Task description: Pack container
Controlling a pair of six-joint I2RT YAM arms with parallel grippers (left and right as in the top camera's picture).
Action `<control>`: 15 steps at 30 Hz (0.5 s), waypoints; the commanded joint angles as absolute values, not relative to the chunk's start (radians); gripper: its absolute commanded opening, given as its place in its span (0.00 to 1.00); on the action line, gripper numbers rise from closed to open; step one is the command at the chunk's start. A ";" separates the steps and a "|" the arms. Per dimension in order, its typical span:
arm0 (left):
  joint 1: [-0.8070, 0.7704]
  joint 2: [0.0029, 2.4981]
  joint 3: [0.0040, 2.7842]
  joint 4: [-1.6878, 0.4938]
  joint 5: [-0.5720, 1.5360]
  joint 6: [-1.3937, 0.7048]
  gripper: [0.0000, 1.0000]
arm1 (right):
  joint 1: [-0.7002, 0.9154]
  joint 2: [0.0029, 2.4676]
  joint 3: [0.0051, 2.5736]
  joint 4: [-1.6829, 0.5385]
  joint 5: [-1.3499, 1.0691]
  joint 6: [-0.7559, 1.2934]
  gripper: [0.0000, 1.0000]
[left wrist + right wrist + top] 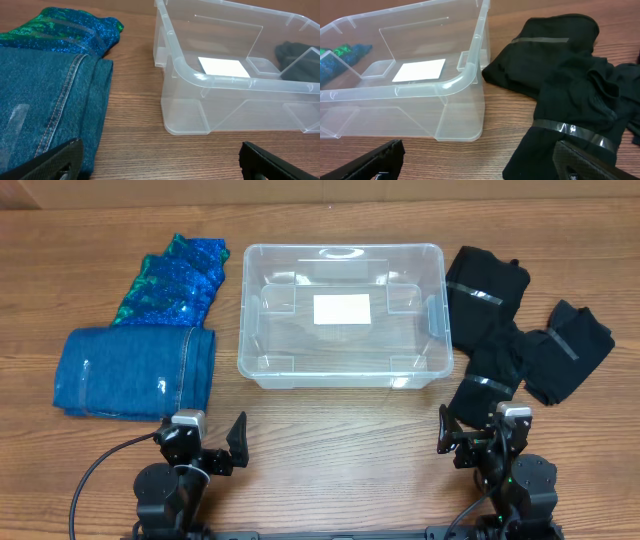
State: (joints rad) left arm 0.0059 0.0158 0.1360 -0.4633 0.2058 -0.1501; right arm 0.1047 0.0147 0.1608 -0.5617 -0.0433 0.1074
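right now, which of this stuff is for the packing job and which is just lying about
For the job:
- bin
- jeans, likely to go in
- sequin cloth, likely too
- black clothes, likely too

Lying about:
- only the left arm's cable; nothing else loose shows

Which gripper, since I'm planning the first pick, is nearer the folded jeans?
Left. The left gripper sits just in front of the folded jeans; the right gripper is far across, past the container, by the black garments.
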 commanded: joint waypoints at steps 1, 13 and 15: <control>-0.003 0.005 0.131 -0.459 0.207 -0.154 1.00 | 0.100 0.003 0.151 -0.574 -0.032 0.104 1.00; -0.003 0.005 0.131 -0.424 0.217 -0.178 1.00 | 0.100 0.003 0.151 -0.573 -0.031 0.104 1.00; -0.003 0.005 0.131 -0.416 0.261 -0.228 1.00 | 0.100 0.003 0.151 -0.573 -0.031 0.104 1.00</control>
